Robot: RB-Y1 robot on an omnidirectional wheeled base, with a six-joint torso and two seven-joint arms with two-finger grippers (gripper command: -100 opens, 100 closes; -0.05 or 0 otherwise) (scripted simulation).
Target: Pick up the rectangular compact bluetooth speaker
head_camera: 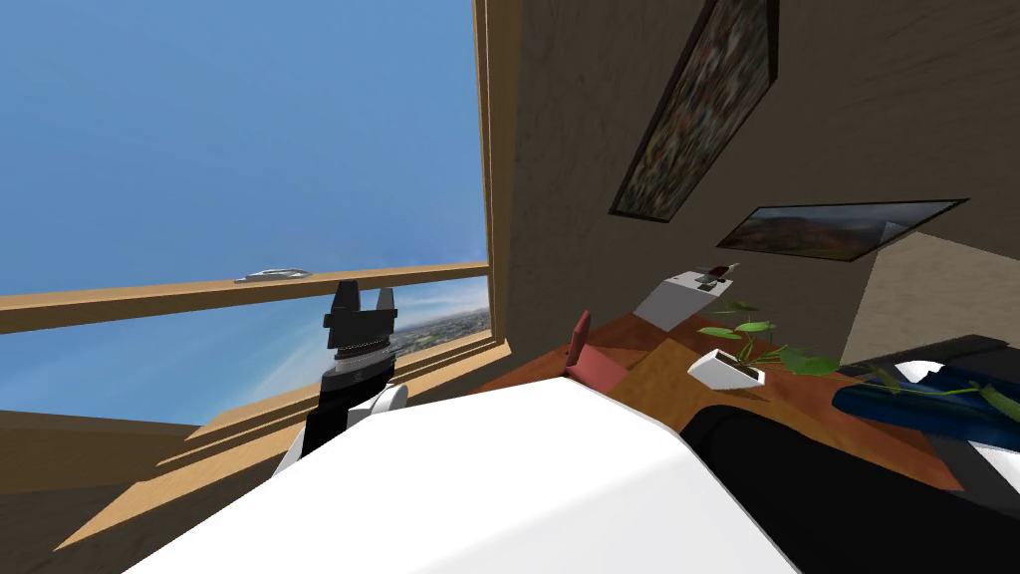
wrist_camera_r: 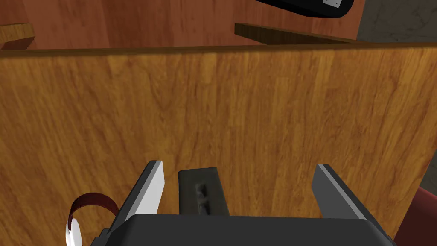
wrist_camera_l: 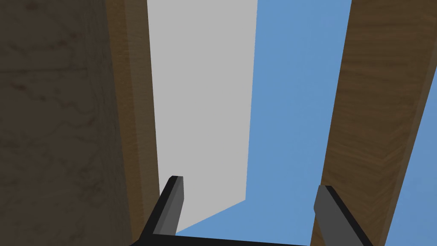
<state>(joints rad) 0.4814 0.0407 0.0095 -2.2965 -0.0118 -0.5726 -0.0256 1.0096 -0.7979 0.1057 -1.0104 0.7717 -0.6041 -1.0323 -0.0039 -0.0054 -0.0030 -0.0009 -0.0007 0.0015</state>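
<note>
A small dark grey rectangular speaker with two buttons on its face lies on a light wooden tabletop. My right gripper is open right over it. The speaker sits between the two fingers, nearer one finger than the other, and neither touches it. The gripper's body hides its near end. My left gripper is raised in front of the window, open with nothing between its fingers.
A dark red band with a white tip lies beside the right gripper. A black object lies beyond the tabletop's far edge. On the table stand a potted plant, a white box and a red object.
</note>
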